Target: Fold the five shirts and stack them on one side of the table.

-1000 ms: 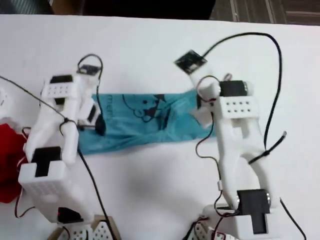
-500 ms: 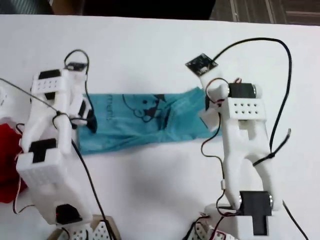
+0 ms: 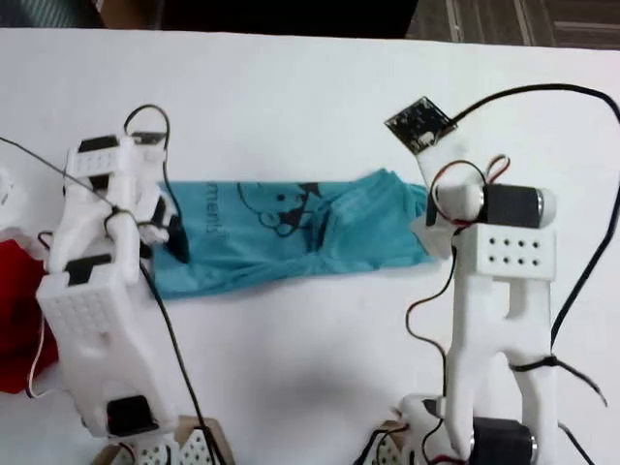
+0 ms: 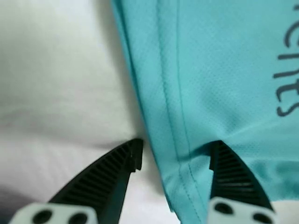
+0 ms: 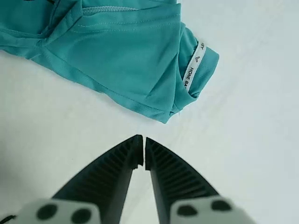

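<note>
Teal shirt (image 3: 291, 232): lies flat on the white table (image 3: 310, 87) as a long narrow band running across between the two arms, printed side up. It is folded lengthwise but not yet gathered into a compact packet.

Left gripper (image 4: 177, 147): at the teal shirt's left end, fingers spread apart and low over the cloth. One fingertip is over the shirt just inside its stitched hem, the other over bare table just beside that hem, so the edge runs between them. Nothing is pinched yet.

Right gripper (image 5: 144, 142): just off the teal shirt's right end, over bare table near the corner where a white label shows. Its fingers are pressed together with nothing between them, apart from the cloth.

Red shirt (image 3: 15, 320): well beyond the teal shirt's left end, at the table's edge and partly behind the left arm (bunched or folded, I cannot tell which).

Done so far: judging by how things lie, the teal shirt has had its long fold only.

Left to do: the teal band probably needs folding end to end, then carrying to one side. The red shirt's state is unclear, and no neat stack can be made out anywhere near the teal shirt, so most of the five-shirt job seems to lie ahead.

Step in hand: likely taking hold of the left hem to fold it across.
</note>
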Action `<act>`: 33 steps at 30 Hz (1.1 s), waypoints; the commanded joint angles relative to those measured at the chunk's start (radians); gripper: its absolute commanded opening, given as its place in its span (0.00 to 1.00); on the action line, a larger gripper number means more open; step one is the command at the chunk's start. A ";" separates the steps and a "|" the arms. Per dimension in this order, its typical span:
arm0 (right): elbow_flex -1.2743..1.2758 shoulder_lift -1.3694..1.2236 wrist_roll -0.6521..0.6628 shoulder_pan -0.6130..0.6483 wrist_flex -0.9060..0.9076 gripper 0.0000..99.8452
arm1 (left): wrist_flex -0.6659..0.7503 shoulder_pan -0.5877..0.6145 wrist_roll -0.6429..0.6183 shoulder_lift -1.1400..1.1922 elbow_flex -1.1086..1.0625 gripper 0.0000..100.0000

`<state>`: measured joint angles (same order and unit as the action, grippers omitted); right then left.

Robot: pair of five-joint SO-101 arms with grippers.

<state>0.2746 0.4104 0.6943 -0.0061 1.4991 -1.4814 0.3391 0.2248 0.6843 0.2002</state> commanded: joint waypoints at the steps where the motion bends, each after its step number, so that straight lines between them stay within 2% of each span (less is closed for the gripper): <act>1: -0.005 0.050 0.006 -0.005 0.008 0.02 | -0.034 -0.026 -0.005 0.048 0.104 0.19; 4: -0.005 0.050 0.006 -0.007 0.008 0.02 | -0.089 -0.025 -0.005 0.092 0.183 0.01; 6: -0.005 0.050 0.006 -0.007 0.008 0.02 | -0.120 -0.017 -0.003 0.120 0.236 0.04; 15: -0.005 0.050 0.006 -0.007 0.010 0.02 | -0.295 0.071 0.043 0.158 0.568 0.03; 21: -0.005 0.050 0.006 -0.008 0.010 0.02 | -0.304 0.092 0.044 0.120 0.587 0.03; 27: -0.005 0.050 0.006 -0.058 0.008 0.02 | -0.304 -0.017 0.037 0.018 0.487 0.03; 33: 0.008 0.050 0.006 -0.272 0.002 0.02 | -0.304 -0.184 0.009 -0.164 0.358 0.03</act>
<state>0.2746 0.4196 0.6943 -0.1811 1.4991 -1.7637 0.2455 0.2417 0.6613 0.5961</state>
